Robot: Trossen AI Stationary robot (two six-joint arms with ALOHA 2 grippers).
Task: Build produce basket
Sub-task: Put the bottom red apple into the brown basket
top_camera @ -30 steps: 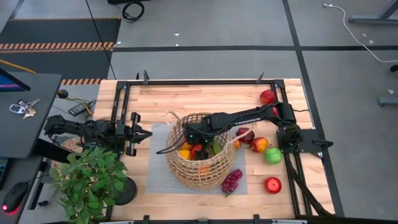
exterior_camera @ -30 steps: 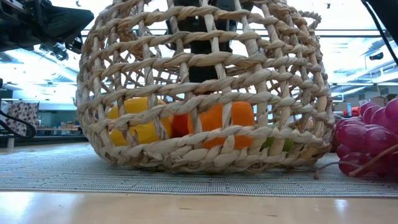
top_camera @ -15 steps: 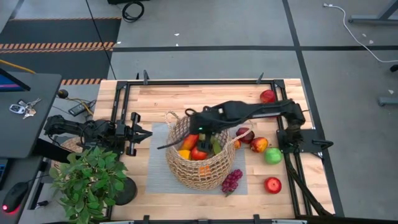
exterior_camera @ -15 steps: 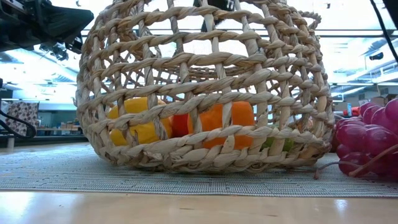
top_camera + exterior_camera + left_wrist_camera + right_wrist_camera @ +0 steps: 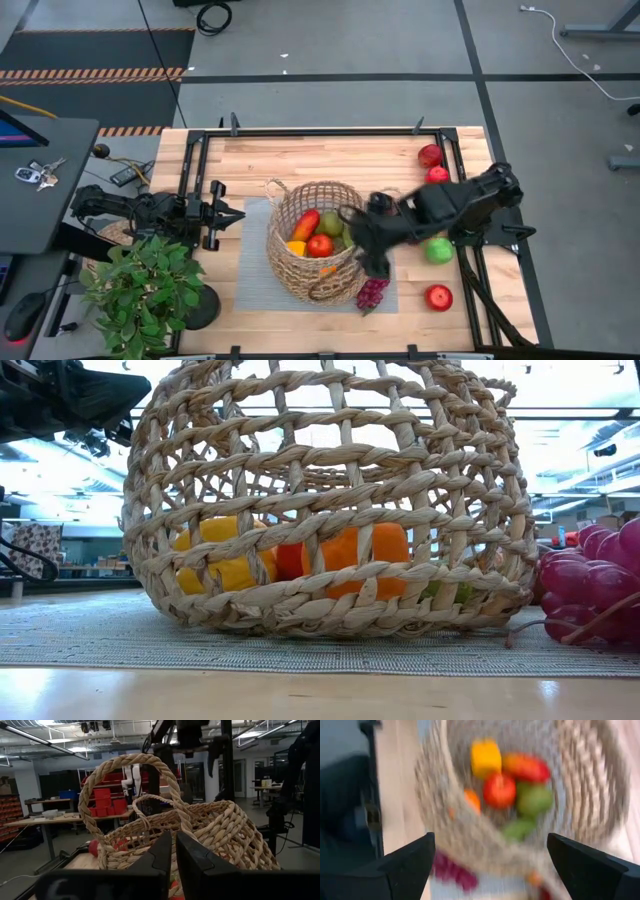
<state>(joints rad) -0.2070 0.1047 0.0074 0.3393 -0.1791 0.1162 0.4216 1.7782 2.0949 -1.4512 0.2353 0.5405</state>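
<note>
The tan wicker basket point(image 5: 300, 282) stands on its base on a grey mat point(image 5: 255, 272) at mid-table; it also shows in the low view point(image 5: 330, 510). Inside it lie a red apple point(image 5: 320, 245), a red-orange piece point(image 5: 305, 222), a yellow piece point(image 5: 296, 246) and green pieces point(image 5: 332, 223). My right gripper point(image 5: 362, 245) is open and empty, above the basket's right rim; its wrist view point(image 5: 489, 840) looks down into the basket point(image 5: 440, 795). My left gripper point(image 5: 228, 214) waits shut, left of the basket point(image 5: 210, 830).
Purple grapes point(image 5: 372, 292) lie on the mat's near right corner, beside the basket. A green apple point(image 5: 439, 250) and red apples point(image 5: 438, 297) point(image 5: 430, 155) lie on the table's right part. A potted green plant point(image 5: 145, 290) stands at the near left corner.
My right gripper has risen out of the basket and drawn back toward the table's right and near edges; it no longer shows inside the basket in the low view. The basket and the fruit in it have stayed in place.
</note>
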